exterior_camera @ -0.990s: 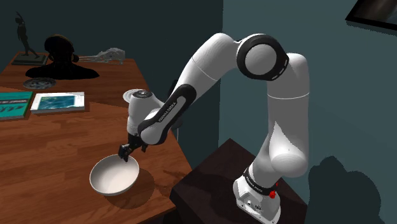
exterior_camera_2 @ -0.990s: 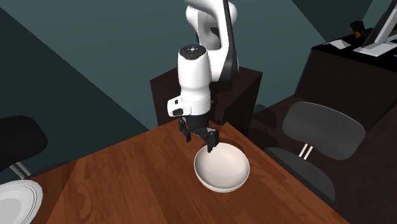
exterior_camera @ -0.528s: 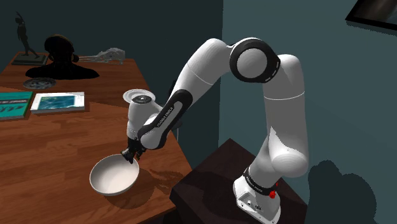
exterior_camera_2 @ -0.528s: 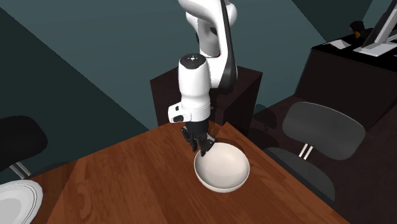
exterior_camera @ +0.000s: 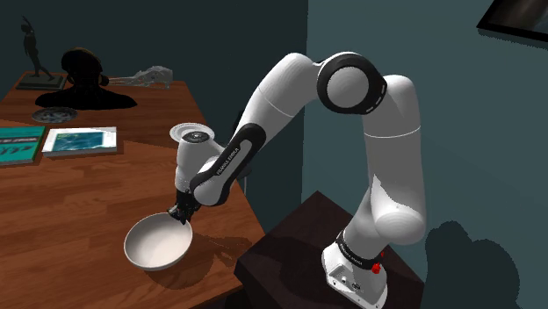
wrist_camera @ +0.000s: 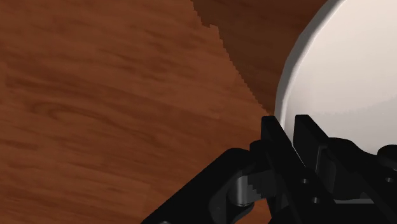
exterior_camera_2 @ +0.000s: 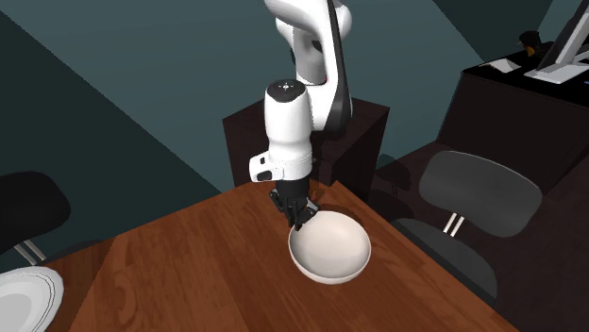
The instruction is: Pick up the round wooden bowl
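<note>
Well, the white bowl [exterior_camera: 156, 246] sits on the wooden table [exterior_camera: 70, 202], near the corner by the stand, with the gripper [exterior_camera: 182, 213] at its rim. The wrist view shows both fingers [wrist_camera: 273, 137] pinching that rim, most of the bowl cut off. The second exterior view adds a grey chair [exterior_camera_2: 477, 193] beside the table.

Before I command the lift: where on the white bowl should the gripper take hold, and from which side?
Take the white bowl by its rim, from above, on the edge nearest the stand. It sits upright on the table and looks too wide to span, but its thin wall fits between the fingers. The gripper is shut there, one finger inside, one outside.
</note>
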Robot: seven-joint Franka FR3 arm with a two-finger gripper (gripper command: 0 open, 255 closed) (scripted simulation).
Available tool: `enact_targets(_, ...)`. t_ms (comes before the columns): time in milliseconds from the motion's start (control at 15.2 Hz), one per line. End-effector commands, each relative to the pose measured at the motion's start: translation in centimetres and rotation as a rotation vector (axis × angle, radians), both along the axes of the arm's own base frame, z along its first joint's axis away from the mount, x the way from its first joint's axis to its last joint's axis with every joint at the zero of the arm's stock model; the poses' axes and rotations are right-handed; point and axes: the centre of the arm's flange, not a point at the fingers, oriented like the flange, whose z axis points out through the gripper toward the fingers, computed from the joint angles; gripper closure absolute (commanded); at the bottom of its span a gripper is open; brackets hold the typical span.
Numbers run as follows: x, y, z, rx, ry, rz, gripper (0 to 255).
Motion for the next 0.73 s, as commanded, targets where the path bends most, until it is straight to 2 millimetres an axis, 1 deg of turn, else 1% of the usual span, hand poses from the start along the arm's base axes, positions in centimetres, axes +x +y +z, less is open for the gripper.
enact_targets(0, -0.1, 0.0, 0.4, -0.001, 0.002, 0.001, 255)
enact_targets(660, -0.1, 0.0, 5.7, -0.001, 0.002, 0.001, 255)
